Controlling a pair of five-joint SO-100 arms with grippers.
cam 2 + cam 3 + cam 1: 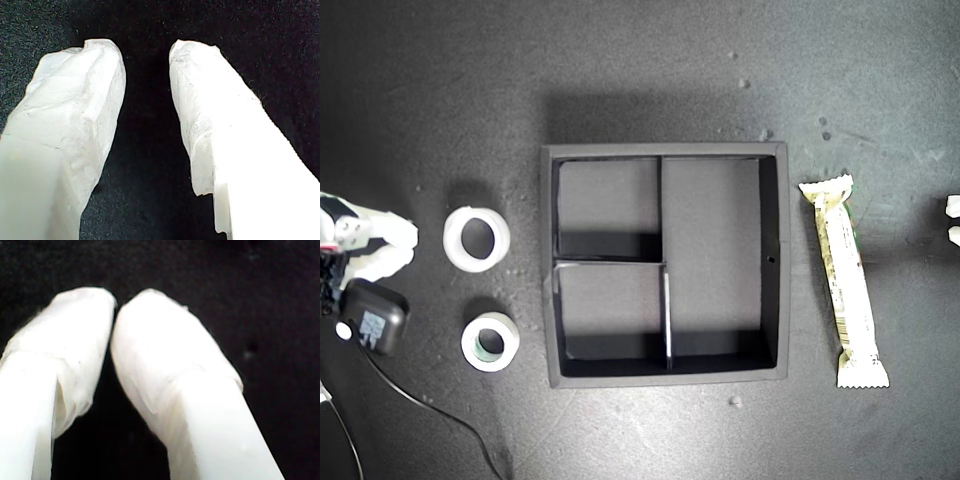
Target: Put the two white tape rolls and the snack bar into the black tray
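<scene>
2 white tape rolls (477,238) sit outside the empty black tray (781,262); my first gripper (147,50), fingers parted and empty, should straddle a roll's wall; my second gripper (115,302) is closed, empty.

Black tray (775,262), white tape rolls (477,238), cream and pale green snack bar (844,280), dark tabletop (650,60)

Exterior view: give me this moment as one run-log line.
black tray: empty | larger tape roll, smaller tape roll: table, exterior view's left | snack bar: table, exterior view's right | first gripper: open | second gripper: shut, empty
</scene>
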